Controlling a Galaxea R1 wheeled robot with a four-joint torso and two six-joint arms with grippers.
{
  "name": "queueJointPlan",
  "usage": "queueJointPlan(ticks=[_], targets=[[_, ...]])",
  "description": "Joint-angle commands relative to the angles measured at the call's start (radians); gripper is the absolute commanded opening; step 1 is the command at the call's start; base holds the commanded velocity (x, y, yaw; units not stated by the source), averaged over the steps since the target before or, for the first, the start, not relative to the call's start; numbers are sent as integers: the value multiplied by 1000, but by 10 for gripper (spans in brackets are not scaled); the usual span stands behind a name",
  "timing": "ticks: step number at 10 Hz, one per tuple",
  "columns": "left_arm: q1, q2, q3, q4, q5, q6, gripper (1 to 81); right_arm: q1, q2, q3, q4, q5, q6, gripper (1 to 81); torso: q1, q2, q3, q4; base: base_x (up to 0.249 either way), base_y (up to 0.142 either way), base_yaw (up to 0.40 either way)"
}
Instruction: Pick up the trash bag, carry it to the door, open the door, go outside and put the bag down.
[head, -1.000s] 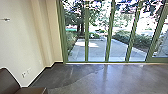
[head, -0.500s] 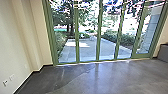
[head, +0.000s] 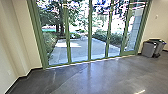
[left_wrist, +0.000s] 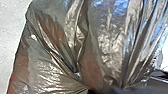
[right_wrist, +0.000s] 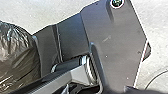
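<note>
The trash bag (left_wrist: 107, 37) shows large in the left wrist view, dark, shiny and partly see-through, with reddish patches behind its plastic and long folds drawn together into a tight gather at a dark shape. How far the left jaws are open, and whether they have hold of that gather, I cannot tell. In the right wrist view the bag bulges just beside the robot's own dark plate, above the pale floor; whether bag and plate touch is unclear. How the right jaws stand I cannot tell either. Ahead, in the head view, a green-framed glass wall (head: 90, 37) runs along the far edge of the smooth grey floor (head: 100, 77), its tall panes parted by narrow uprights. At its right end is a glass door (head: 130, 37) with a deeper green bottom rail, in line with the panes. Through the glass lie a paved yard (head: 82, 51), shrubs (head: 110, 38) and a tree (head: 58, 21). Two grey bins (head: 149, 49) stand close together on the floor, near the door end and by the right wall (head: 160, 27). A cream wall (head: 23, 37) meets the floor's left edge along a dark baseboard (head: 23, 75).
</note>
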Motion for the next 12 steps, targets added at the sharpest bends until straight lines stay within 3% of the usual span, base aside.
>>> queueJointPlan(ticks=[1, 12], targets=[[-64, -2, -5, 7, 66, 5, 10, 47, 7, 2, 5, -59, -4, 811, 0, 0, 0, 0, 0, 0, -279], [-64, -2, -5, 7, 66, 5, 10, 46, 12, 2, 3, -59, -4, 811, 0, 0, 0, 0, 0, 0, -238]])
